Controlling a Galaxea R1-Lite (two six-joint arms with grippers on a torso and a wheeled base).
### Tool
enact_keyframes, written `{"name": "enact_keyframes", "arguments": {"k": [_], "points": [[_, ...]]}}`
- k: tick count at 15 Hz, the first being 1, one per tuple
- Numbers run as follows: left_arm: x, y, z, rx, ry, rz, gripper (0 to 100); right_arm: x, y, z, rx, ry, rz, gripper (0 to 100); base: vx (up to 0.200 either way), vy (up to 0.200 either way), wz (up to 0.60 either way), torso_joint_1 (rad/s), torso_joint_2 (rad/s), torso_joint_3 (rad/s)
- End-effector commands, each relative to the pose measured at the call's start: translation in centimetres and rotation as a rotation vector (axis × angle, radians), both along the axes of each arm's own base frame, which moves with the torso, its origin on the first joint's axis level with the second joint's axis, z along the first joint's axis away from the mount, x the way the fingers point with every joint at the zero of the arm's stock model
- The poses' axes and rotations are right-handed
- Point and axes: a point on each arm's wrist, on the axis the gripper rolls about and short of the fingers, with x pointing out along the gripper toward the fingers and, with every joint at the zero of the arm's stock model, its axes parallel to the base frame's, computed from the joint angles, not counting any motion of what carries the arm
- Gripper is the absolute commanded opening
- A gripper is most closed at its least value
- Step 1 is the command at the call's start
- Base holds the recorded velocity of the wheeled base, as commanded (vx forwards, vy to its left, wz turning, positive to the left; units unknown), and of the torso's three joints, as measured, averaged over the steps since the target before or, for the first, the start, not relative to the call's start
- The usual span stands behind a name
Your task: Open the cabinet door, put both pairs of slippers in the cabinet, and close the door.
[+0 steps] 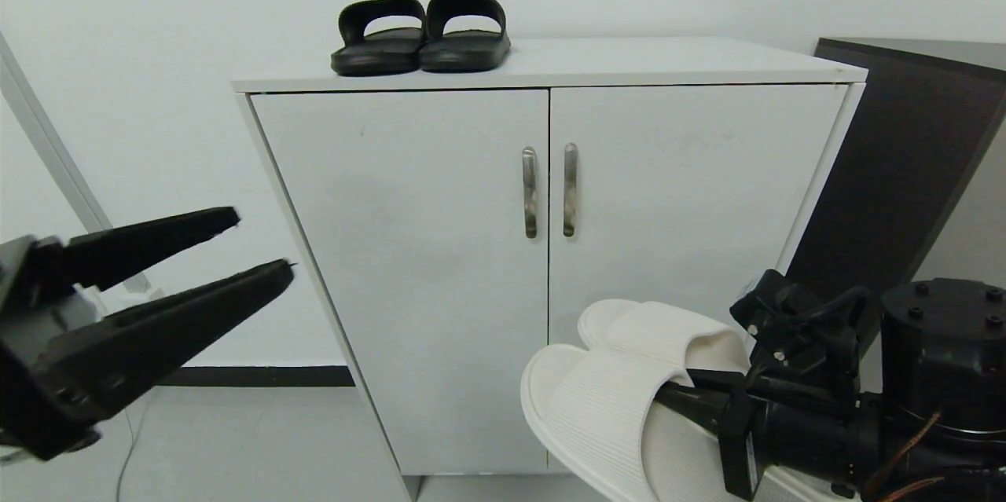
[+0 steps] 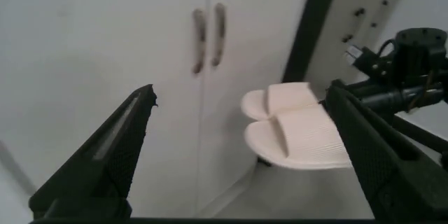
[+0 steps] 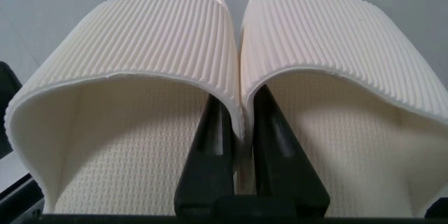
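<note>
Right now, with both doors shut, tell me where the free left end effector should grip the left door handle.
Grip the left door handle at mid-bar, coming straight from the front. It is a slim upright bar, so the open left end effector should probably straddle it side to side. The right door handle sits close beside it, leaving little room.

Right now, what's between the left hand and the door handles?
Just the closed left door, front bare, in the head view; nothing blocks the left hand from the door handles.

White cabinet [image 1: 409, 290], black slippers [image 1: 420, 34], cream ribbed slippers [image 1: 621, 400], silver handles [image 1: 530, 192]
</note>
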Motion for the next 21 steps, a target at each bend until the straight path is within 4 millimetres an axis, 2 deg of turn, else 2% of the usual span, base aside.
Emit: {"name": "enact_keyframes", "arguments": {"k": [1, 2, 5, 9, 14, 21], "points": [[3.2, -3.5, 0.5, 0.025, 0.057, -0.116, 100, 0.1, 0.1, -0.2, -0.006, 0.007, 0.002, 0, 0.0, 0.0, 0.0, 0.0, 0.0, 0.0], [3.9, -5.5, 0.8, 0.032, 0.066, -0.162, 100, 0.2, 0.2, -0.3, -0.007, 0.008, -0.001, 0, 0.0, 0.0, 0.0, 0.0, 0.0, 0.0], [5.6, -9.4, 1.3, 0.044, 0.081, -0.249, 100, 0.1, 0.1, -0.2, -0.006, 0.006, -0.001, 0, 0.0, 0.0, 0.0, 0.0, 0.0, 0.0], [8.3, -12.8, 2.1, 0.033, 0.088, -0.3, 100, 0.1, 0.1, -0.3, -0.009, 0.008, -0.003, 0, 0.0, 0.0, 0.0, 0.0, 0.0, 0.0], [10.2, -14.7, 1.9, -0.068, 0.249, -0.417, 100, 0.2, 0.2, -0.4, -0.011, 0.013, -0.002, 0, 0.0, 0.0, 0.0, 0.0, 0.0, 0.0], [12.8, -16.2, 1.2, -0.09, 0.276, -0.3, 100, 0.3, 0.3, -0.6, -0.017, 0.02, -0.002, 0, 0.0, 0.0, 0.0, 0.0, 0.0, 0.0]]}}
